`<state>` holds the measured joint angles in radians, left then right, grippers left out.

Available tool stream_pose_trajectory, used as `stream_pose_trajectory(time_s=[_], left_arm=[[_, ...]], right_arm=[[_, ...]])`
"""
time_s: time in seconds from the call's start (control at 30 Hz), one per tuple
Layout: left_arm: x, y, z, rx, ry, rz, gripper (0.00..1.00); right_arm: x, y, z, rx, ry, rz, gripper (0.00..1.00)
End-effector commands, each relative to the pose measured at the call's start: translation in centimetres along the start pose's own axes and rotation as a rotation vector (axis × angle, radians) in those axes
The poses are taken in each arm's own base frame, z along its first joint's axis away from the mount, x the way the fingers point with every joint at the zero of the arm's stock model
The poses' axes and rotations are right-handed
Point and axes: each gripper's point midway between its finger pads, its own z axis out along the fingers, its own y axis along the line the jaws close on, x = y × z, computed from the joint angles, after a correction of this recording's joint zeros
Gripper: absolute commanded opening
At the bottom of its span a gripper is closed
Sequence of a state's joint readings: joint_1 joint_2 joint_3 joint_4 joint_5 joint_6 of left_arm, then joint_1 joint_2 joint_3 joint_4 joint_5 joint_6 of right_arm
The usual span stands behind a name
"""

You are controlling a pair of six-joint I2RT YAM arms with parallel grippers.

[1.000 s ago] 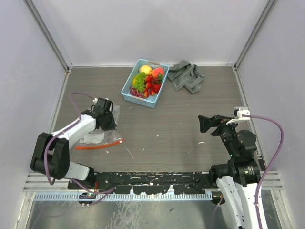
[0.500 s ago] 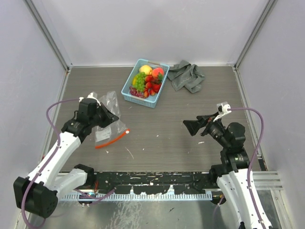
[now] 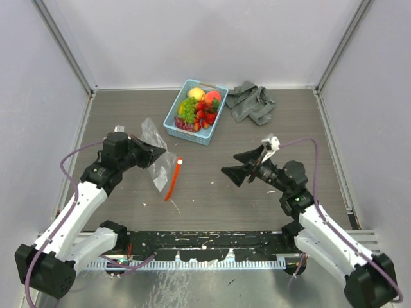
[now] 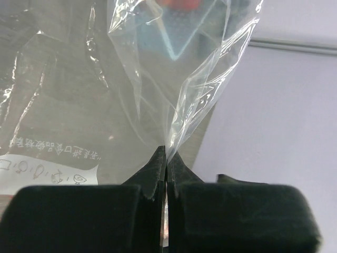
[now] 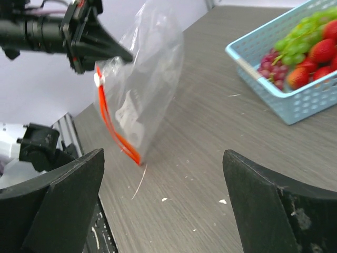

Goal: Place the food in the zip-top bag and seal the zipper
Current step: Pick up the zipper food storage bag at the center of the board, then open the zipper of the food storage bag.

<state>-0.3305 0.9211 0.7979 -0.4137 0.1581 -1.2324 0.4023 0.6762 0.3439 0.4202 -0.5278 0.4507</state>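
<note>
As the left gripper [image 3: 158,154], pinching the zip-top bag [image 3: 156,171], raises it, the wide-open, empty right gripper [image 3: 232,167] nears, probably to spread its mouth.

Soft, bright light falls evenly from overhead in the top view, and the bench [image 3: 212,192] carries only faint, short shadows under the arms. From the left wrist, the bag [image 4: 158,63] flashes white glare along its creases, while the left claw [image 4: 166,158] sits dark and soft-edged against the lens. From the right wrist, the right claw [image 5: 163,155] is blurred and the basket [image 5: 295,105] slightly smeared.
</note>
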Motion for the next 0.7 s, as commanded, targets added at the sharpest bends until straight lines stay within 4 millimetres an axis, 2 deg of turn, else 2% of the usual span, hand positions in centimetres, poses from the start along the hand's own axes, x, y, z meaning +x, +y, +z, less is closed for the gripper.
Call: stream_pose_trajectory(time_s=[0.0,0.37,0.67], left_arm=[[-0.4,-3.3,0.2,0.129,-0.017,-0.151,0.00],[-1.4,-5.2,0.0,0.218,-0.076,-0.306,0.00],[-1.2,-5.0,0.4,0.236,-0.085,-0.388,0.00]], right_arm=[[-2.1,2.1,2.4,-0.079,-0.102,-0.130,0.96],[2.7,3.3,5.7,-0.135,-0.058,-0.221,0.86],[6.0,3.5,7.3,-0.147,-0.045,-0.270,0.73]])
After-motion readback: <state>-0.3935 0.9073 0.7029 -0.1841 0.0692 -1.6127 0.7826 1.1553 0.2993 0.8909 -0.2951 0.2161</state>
